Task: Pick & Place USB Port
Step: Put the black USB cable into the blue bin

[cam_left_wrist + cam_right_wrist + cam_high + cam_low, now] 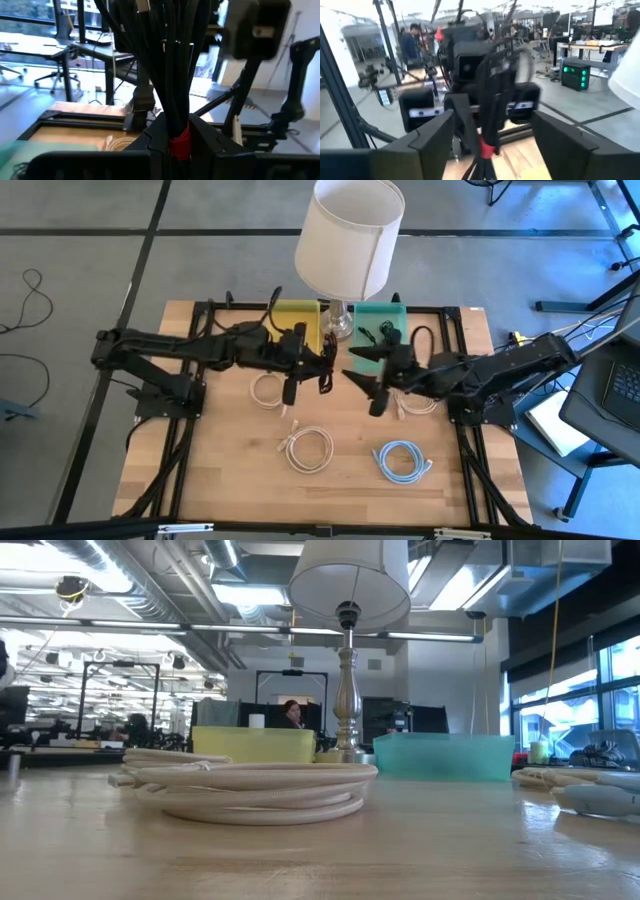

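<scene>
Two grippers meet mid-table: my left gripper (322,370) is clamped on the black cable bundle (172,75), hanging upright between them. My right gripper (365,380), fingers spread apart, sits just right of it, near the green bin (378,315).

Both arms (190,350) matte black, boxy links; blk end effector fingers (430,137) angular.
</scene>
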Robot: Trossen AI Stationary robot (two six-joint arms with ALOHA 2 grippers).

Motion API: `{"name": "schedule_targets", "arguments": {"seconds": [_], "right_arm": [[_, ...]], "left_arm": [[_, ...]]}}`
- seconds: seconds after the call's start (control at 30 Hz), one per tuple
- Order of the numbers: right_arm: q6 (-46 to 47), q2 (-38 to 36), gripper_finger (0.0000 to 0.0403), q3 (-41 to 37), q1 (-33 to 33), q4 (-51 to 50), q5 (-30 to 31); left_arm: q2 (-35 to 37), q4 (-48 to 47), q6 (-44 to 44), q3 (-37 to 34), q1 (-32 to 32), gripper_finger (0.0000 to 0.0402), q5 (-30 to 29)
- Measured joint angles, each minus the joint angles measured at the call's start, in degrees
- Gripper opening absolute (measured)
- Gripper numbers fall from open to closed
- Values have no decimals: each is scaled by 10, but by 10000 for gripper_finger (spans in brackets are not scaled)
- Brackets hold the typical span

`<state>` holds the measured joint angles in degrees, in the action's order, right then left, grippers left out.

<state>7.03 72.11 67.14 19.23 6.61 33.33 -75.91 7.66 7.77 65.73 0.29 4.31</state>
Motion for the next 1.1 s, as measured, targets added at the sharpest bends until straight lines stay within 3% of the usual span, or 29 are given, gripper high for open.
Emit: {"name": "schedule_targets", "arguments": {"seconds": [0.23, 0.87, 1.0, 1.1], "right_arm": [[16, 49, 273, 73, -8, -132, -1], [15, 83, 217, 81, -60, -52, -107], [15, 86, 179, 81, -68, -46, -114], [5, 85, 113, 81, -70, -48, -116]], "left_arm": [[-2, 33, 10, 0, 14, 39, 44], [1, 51, 19, 0, 14, 39, 74], [1, 50, 18, 0, 14, 39, 70], [1, 42, 12, 0, 14, 39, 69]]}}
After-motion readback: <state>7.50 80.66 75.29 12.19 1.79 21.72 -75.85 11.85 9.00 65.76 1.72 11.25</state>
